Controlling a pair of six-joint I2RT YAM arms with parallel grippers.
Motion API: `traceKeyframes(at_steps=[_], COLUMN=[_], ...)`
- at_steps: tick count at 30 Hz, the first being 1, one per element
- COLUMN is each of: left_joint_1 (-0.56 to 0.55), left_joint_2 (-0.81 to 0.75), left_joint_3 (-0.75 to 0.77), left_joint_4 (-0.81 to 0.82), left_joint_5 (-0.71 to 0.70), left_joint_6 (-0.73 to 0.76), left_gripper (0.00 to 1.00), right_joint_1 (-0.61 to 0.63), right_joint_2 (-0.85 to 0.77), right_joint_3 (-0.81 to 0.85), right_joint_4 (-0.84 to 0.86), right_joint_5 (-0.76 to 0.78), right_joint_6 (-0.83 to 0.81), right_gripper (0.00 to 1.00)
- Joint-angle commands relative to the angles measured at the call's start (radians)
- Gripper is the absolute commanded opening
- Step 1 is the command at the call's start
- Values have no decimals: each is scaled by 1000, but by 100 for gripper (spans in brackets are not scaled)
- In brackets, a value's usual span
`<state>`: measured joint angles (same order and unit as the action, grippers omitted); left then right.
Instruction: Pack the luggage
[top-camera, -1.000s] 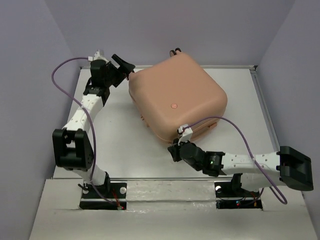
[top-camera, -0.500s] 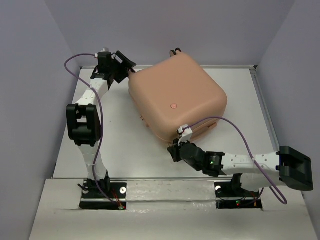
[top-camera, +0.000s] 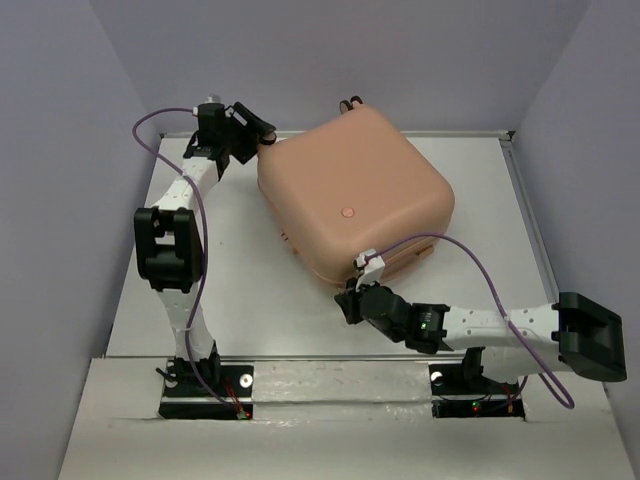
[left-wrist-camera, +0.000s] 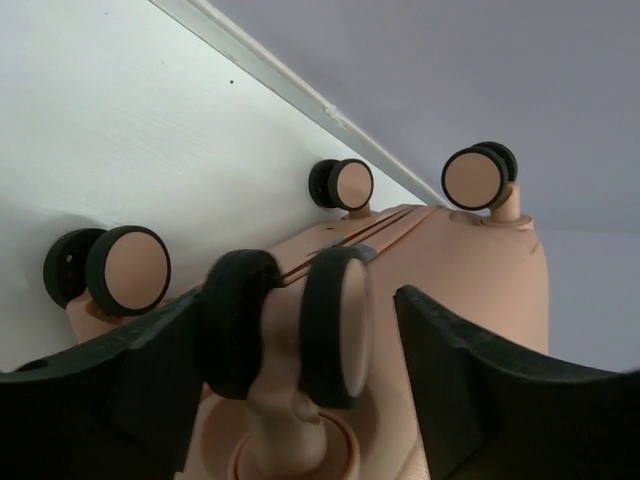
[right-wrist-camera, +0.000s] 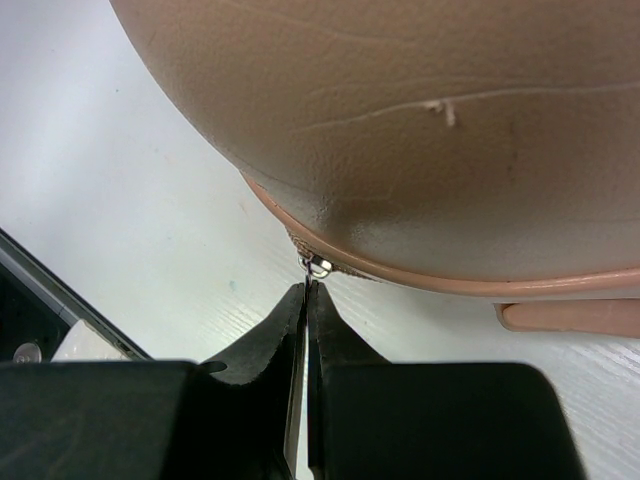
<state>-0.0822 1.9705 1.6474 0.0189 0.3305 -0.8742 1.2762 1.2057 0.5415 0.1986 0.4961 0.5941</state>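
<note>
One luggage (top-camera: 350, 195) lies between the pincers, four wheels (left-wrist-camera: 335, 325) showing. On a long reach, the left pincer (top-camera: 257, 134) gapes wide astride one wheel. Arm low over the counter (top-camera: 240, 270), the right pincer (right-wrist-camera: 306, 292) is pinched shut, tips at the single zipper pull (right-wrist-camera: 319, 266).

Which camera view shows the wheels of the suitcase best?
The left wrist view: four black-and-peach wheels appear close and sharp. The top external view shows only bits of wheel behind the far corner of the suitcase and at the left pincer. The right wrist view shows no wheel.
</note>
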Motion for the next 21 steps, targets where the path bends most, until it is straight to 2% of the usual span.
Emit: traceKeyframes(at_steps=[1,4,5,6,7,9,14,17,19,21], left_joint_1=[-19,-19,-19,-18,-16,-10,18,53,73,105], left_joint_2=[-2,-30,-42,-42,-56,-85,-173,-300,-422,-501], left_joint_3=[8,-61,-95,-95,-131,-200,-355,-562,-755,-877], left_joint_4=[117,208,226,249,303,355,479,582,660,688], left_joint_5=[68,58,53,53,50,39,-5,-50,-88,-102], left_joint_6=[-69,-115,-133,-134,-152,-167,-167,-177,-180,-178], left_gripper=[73,57,44,36,22,8,6,6,6,6], right_joint_1=[40,40,40,29,14,-4,-98,-222,-320,-369], right_joint_2=[0,-9,-11,-11,-14,-21,-52,-87,-107,-107], right_joint_3=[8,6,8,8,9,6,-8,-17,-5,18], right_joint_4=[68,70,70,70,70,74,117,154,166,167], right_joint_5=[-68,-56,-56,-56,-71,-88,-178,-290,-362,-393], right_joint_6=[12,10,10,9,6,3,-20,-31,-54,-80], right_gripper=[7,7,7,7,7,7,7,7,7,7])
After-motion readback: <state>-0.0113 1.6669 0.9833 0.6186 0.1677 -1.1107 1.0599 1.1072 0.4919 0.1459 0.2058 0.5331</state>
